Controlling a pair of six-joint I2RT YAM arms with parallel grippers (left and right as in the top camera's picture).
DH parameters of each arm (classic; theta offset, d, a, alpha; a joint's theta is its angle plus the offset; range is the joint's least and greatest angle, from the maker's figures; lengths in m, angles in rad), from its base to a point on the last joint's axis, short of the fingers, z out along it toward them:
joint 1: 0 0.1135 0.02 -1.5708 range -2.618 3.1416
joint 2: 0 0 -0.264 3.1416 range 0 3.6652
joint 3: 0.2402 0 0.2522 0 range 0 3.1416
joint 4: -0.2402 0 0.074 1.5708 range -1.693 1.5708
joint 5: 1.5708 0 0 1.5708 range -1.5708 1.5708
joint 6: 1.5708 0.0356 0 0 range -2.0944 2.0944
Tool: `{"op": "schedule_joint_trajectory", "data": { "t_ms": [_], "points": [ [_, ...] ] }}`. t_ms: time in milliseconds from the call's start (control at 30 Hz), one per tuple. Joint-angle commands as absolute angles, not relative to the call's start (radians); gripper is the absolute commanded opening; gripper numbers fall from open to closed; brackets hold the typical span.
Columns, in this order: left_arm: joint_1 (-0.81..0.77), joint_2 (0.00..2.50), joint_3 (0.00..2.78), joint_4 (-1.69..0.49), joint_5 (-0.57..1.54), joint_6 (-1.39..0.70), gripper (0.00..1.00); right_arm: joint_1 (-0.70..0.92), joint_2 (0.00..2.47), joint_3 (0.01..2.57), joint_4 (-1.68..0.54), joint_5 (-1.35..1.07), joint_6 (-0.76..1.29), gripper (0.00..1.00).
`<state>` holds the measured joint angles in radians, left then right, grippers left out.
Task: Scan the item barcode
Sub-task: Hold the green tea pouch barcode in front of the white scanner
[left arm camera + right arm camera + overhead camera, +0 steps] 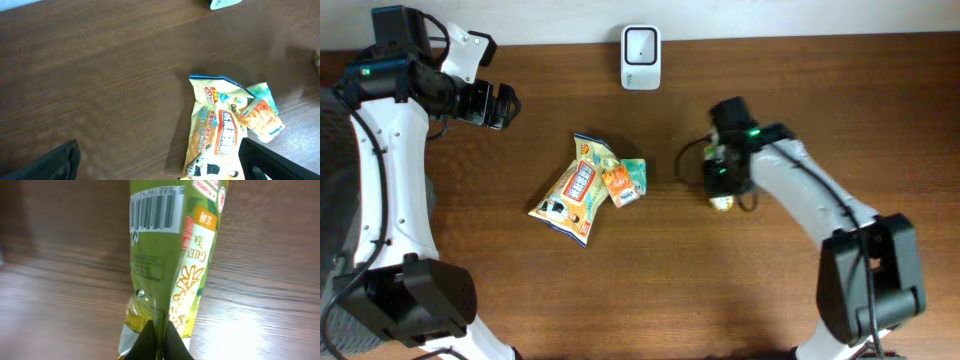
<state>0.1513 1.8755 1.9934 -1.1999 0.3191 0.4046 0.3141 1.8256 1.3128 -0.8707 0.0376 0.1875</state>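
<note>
A green tea packet (pixel 170 255) fills the right wrist view, standing on end above the wooden table, with its barcode (pixel 155 212) facing the camera near the top. My right gripper (pixel 160 330) is shut on the packet's lower edge. From overhead, this gripper (pixel 723 190) is right of centre, and a bit of the packet (pixel 723 203) shows beneath it. The white scanner (pixel 641 57) stands at the table's far edge, apart from the packet. My left gripper (pixel 500 106) hovers open at the upper left with nothing in it.
A yellow and blue snack bag (pixel 575 190) lies mid-table, with a small orange and teal packet (pixel 625 183) against its right side. Both appear in the left wrist view, the bag (pixel 220 135) partly between the open fingers (pixel 270 160).
</note>
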Motion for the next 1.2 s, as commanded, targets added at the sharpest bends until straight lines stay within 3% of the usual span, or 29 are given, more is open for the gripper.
{"op": "schedule_joint_trajectory", "data": {
  "t_ms": [0, 67, 100, 133, 167, 267, 400, 500, 567, 667, 800, 867, 1000, 1167],
  "points": [
    [0.154, 1.868, 2.001, -1.198, 0.334, 0.421, 0.99, 0.485, 1.87, 1.334, -0.892, 0.437, 0.192, 0.04],
    [0.154, 1.868, 2.001, -1.198, 0.334, 0.421, 0.99, 0.553, 1.934, 1.335, -0.894, 0.502, 0.192, 0.08],
    [0.154, 1.868, 2.001, -1.198, 0.334, 0.421, 0.99, 0.576, 1.939, 1.335, -0.89, 0.453, 0.2, 0.47],
    [0.154, 1.868, 2.001, -1.198, 0.334, 0.421, 0.99, 0.577, 1.932, 1.346, -0.89, 0.386, 0.204, 0.61],
    [0.154, 1.868, 2.001, -1.198, 0.334, 0.421, 0.99, 0.567, 1.925, 1.373, -0.892, 0.281, 0.223, 0.69],
    [0.154, 1.868, 2.001, -1.198, 0.334, 0.421, 0.99, 0.488, 1.909, 1.505, -1.001, 0.108, 0.344, 0.77],
    [0.154, 1.868, 2.001, -1.198, 0.334, 0.421, 0.99, 0.442, 1.913, 1.441, -1.05, 0.051, 0.302, 0.93],
    [0.154, 1.868, 2.001, -1.198, 0.334, 0.421, 0.99, 0.443, 1.921, 1.344, -0.958, 0.048, 0.262, 0.94],
    [0.154, 1.868, 2.001, -1.198, 0.334, 0.421, 0.99, 0.443, 1.922, 1.298, -0.89, 0.049, 0.263, 0.93],
    [0.154, 1.868, 2.001, -1.198, 0.334, 0.421, 0.99, 0.443, 1.922, 1.238, -0.82, 0.078, 0.263, 0.78],
    [0.154, 1.868, 2.001, -1.198, 0.334, 0.421, 0.99, 0.443, 1.921, 1.239, -0.812, 0.1, 0.271, 0.2],
    [0.154, 1.868, 2.001, -1.198, 0.334, 0.421, 0.99, 0.443, 1.919, 1.256, -0.848, 0.08, 0.327, 0.08],
    [0.154, 1.868, 2.001, -1.198, 0.334, 0.421, 0.99, 0.437, 1.91, 1.39, -0.906, -0.128, 0.265, 0.05],
    [0.154, 1.868, 2.001, -1.198, 0.334, 0.421, 0.99, 0.281, 1.906, 1.565, -0.96, -0.813, 0.071, 0.05]
  ]
}}
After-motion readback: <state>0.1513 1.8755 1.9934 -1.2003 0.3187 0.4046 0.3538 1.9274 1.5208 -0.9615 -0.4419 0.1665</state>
